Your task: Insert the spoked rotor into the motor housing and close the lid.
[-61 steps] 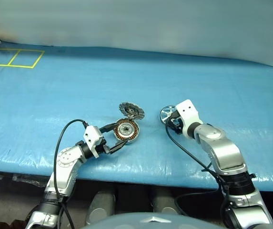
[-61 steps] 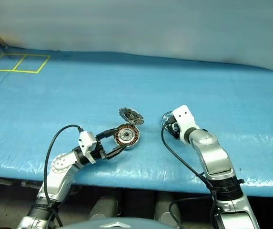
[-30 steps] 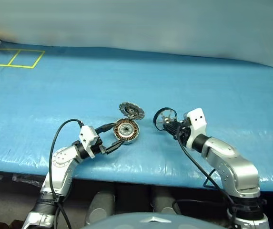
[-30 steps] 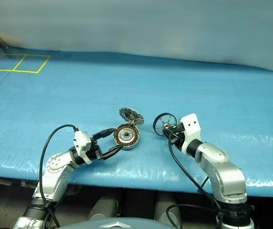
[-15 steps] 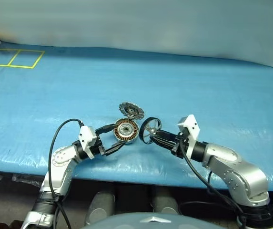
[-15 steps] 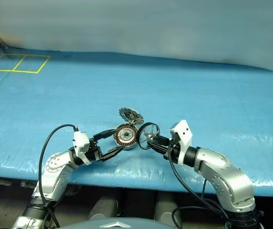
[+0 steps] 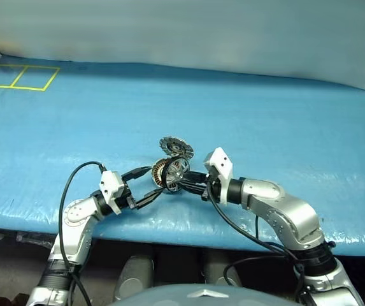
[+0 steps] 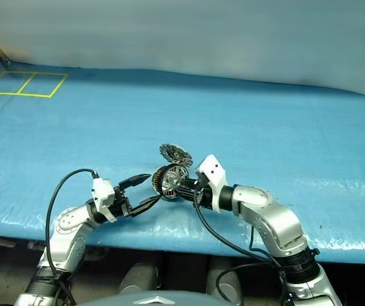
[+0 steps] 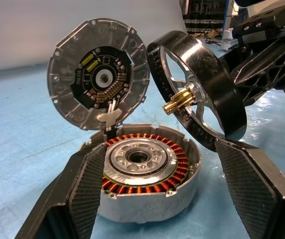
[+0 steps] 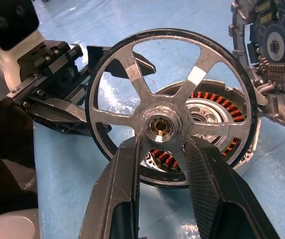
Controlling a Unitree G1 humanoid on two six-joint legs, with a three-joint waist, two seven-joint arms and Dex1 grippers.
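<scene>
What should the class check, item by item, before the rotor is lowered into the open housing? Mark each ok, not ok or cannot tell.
1. Lid swung open, clear of the bowl: ok.
2. Motor housing braced between the left tool's fingers: ok.
3. Spoked rotor gripped by the right tool on a spoke: ok.
4. Rotor flat over the housing: not ok, it is tilted on edge.
5. Brass shaft tip lined up with the centre bore: not ok, it is off to one side.
6. Bore free of debris: cannot tell.
</scene>
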